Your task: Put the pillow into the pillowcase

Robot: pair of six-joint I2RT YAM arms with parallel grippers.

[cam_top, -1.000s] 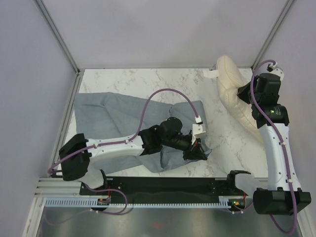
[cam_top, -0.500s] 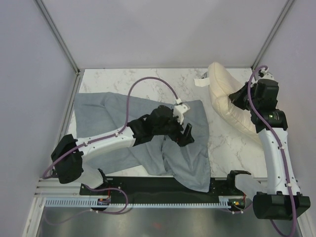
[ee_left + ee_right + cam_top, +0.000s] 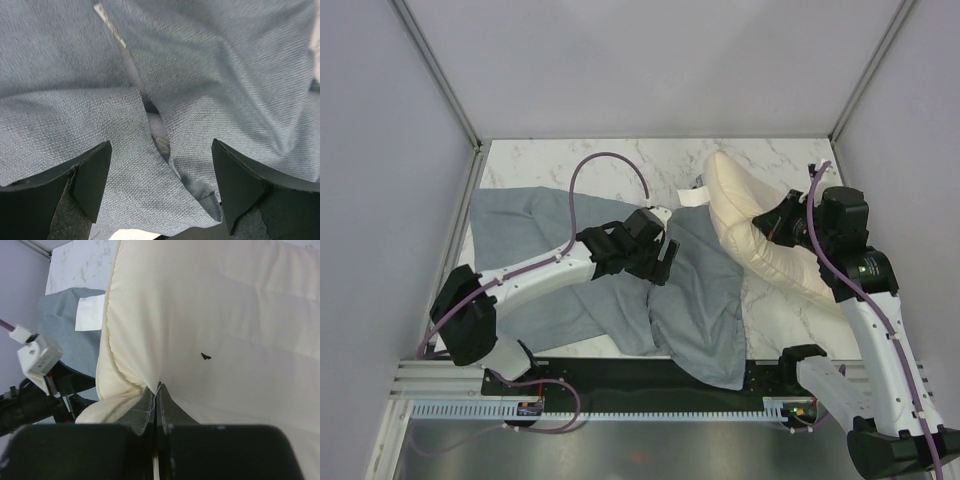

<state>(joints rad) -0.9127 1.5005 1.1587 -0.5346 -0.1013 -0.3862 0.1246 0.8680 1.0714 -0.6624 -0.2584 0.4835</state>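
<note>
Overhead view: cream quilted soft pillow at far right of the white marble tabletop, lying diagonally. Its left end overlaps the far right edge of the pale grey-blue fabric pillowcase; I can't tell whether the two touch there. The pillow's right end is hidden behind the right arm. The pillowcase is spread crumpled across the table's middle, with only the paler side showing; no print is readable. Its near corner hangs over the table's front edge onto the black rail.

R gripper: in the wrist view its jaws are pressed together on a pinched fold of pillow cloth. The fingertips are mostly buried in the fold. A small white rectangular label sits at the pillow's edge against the grey-blue cloth; any text on it is illegible. There is a tiny dark speck on the pillow cover, nature unclear.

L gripper: over the pillowcase middle, partly masked by its own wrist. In the wrist view the fingers stand wide apart, with pillowcase cloth bunched below and between them and nothing clamped. A narrow gap between two folds shows something pale inside, too small to identify. A thin pale strip near the frame top may be a seam or a tag.
</note>
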